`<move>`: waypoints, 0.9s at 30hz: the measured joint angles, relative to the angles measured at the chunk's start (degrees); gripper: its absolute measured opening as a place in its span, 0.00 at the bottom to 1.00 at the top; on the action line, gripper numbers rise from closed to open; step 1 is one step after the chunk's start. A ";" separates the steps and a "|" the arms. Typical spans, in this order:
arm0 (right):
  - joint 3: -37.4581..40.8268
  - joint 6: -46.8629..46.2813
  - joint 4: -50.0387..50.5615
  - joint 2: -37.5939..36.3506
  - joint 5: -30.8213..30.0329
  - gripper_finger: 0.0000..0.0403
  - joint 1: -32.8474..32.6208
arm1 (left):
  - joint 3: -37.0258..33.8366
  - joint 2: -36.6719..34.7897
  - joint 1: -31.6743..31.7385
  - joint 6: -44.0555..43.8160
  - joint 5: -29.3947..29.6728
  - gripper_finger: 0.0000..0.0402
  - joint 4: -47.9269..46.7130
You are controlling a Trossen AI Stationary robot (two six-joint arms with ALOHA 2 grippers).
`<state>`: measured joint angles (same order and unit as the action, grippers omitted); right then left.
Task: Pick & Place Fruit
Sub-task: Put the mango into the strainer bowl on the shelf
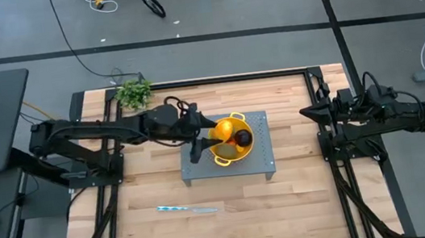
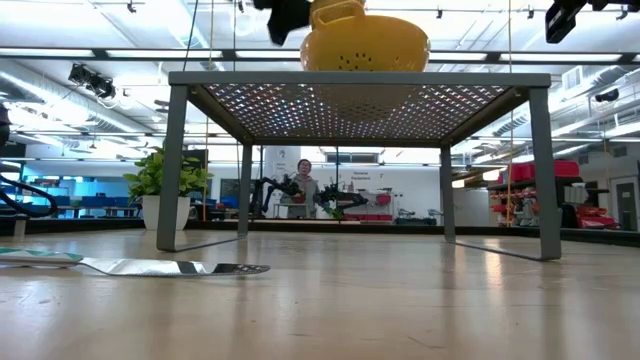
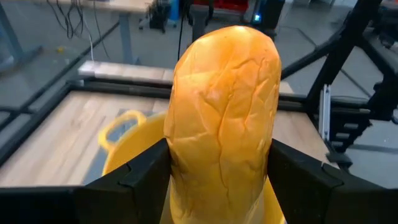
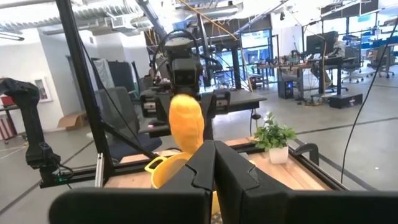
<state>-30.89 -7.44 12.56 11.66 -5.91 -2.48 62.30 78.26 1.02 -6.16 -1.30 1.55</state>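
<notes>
Gripping the large yellow-orange oblong fruit point(image 3: 224, 118) between its two dark fingers, the left gripper point(image 1: 209, 140) hangs over the yellow perforated colander point(image 1: 231, 154) on the grey mesh stand point(image 1: 262, 161). A blackish round fruit point(image 1: 242, 138) sits inside the colander. Right gripper point(image 1: 309, 112), fingers pressed together, waits well right of the colander.

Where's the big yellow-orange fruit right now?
The yellow-orange fruit is held upright in the left gripper, over the yellow colander on the grey perforated stand, mid-table in the high view.

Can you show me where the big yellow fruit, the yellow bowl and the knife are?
yellow fruit point(image 3: 224, 118): left wrist view, middle of its wrinkled skin.
yellow bowl point(image 2: 365, 48): low view, its holed side.
knife point(image 1: 188, 210): high view, middle of the blade.
</notes>
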 joint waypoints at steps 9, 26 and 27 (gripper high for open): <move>0.04 -0.10 0.52 0.16 0.00 0.04 0.00 | 0.01 2.01 0.00 0.36 -0.14 0.63 2.08; 0.04 -0.04 0.51 0.15 0.00 0.04 -0.01 | 0.00 2.01 0.00 1.79 -0.08 0.64 1.76; 0.04 -0.03 0.52 0.15 0.00 0.04 0.00 | 0.00 2.01 0.00 1.98 0.09 0.64 1.76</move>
<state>-30.85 -7.47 13.08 11.81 -5.91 -2.48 62.30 80.27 1.02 -4.18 -1.21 3.31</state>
